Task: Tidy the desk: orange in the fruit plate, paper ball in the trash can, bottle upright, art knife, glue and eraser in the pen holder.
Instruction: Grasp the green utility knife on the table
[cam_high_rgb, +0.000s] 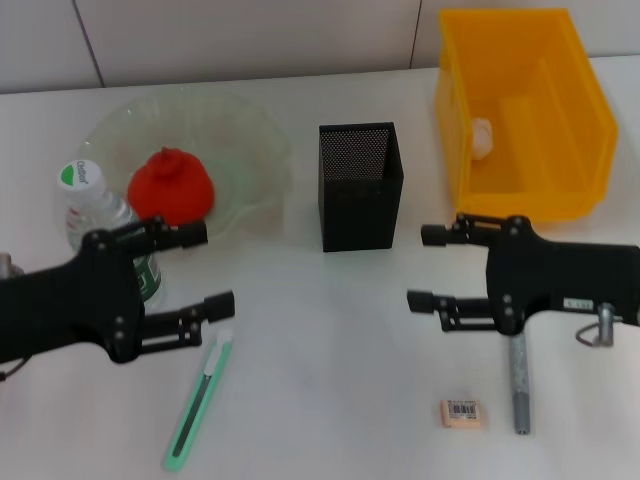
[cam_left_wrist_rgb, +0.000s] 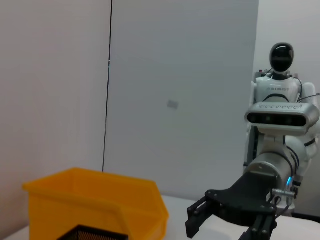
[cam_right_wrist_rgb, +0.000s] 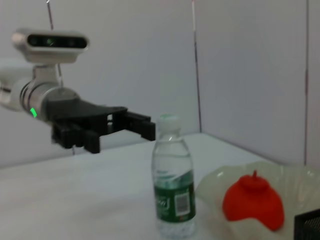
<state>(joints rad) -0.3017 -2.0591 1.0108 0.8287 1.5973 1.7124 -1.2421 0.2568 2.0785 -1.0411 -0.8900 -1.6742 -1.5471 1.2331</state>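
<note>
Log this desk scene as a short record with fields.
orange: in plate
paper ball: in yellow bin
bottle: upright, beside plate
pen holder: mid-desk, contents not visible
knife: flat on desk, near left gripper
eraser: on desk, front right
glue: flat on desk under right gripper
left gripper: open, above desk
right gripper: open, above desk
</note>
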